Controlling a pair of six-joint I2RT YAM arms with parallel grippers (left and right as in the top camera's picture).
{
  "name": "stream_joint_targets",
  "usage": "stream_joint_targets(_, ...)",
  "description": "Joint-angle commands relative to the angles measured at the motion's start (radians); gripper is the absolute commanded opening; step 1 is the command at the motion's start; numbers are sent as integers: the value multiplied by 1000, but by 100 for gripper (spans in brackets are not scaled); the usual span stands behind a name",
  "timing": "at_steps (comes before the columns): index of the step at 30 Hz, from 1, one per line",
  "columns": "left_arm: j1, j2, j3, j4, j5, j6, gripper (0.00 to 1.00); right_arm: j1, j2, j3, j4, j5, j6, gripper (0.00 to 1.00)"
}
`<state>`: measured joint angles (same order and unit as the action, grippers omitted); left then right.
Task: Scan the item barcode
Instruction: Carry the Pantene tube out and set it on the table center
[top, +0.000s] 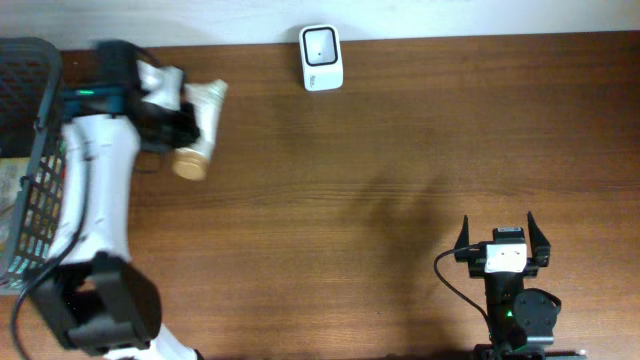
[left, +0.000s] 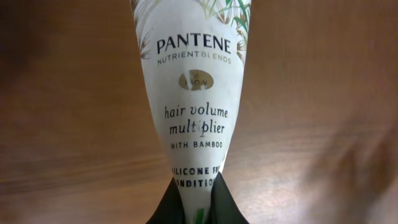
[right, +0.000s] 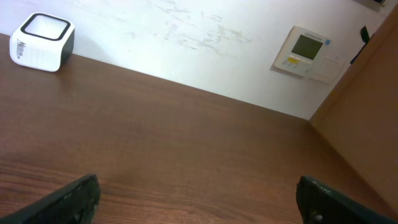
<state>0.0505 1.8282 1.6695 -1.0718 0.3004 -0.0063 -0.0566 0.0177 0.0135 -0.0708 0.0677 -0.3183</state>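
My left jaws are shut tight on the Pantene conditioner tube (left: 193, 112), pinching its narrow end. They hold it near the rear left corner of the worktop (top: 400, 200), just beside the wire basket (top: 30, 150). The barcode scanner (top: 321, 57) sits at the rear edge, well apart from the tube. My right jaws stand wide open and empty near the front right corner.

From overhead we look straight down on the table (top: 380, 190), from the left wrist we sit very close on the Pantene tube (left: 193, 112) at far left, and from the right wrist we look low from near right toward the far wall (right: 186, 43), sharing the white scanner (top: 321, 58) with overhead.
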Motion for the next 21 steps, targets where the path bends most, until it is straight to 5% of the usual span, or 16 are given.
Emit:
stream_joint_targets(1, -116, 37, -102, 118, 26, -118, 0, -3, -5, -8, -2, 16, -3, 99)
stream_joint_targets(8, -277, 132, -151, 186, 24, -165, 2, -3, -5, -8, -2, 16, -3, 99)
stream_joint_targets(13, -302, 139, -138, 189, 18, -165, 67, -3, -5, -8, -2, 16, -3, 99)
stream_joint_targets(16, -264, 124, -62, 145, 18, -156, 78, -3, -5, -8, -2, 16, -3, 99)
stream_joint_targets(21, -19, 51, 310, -72, -47, -108, 99, -3, -5, -8, -2, 16, -3, 99)
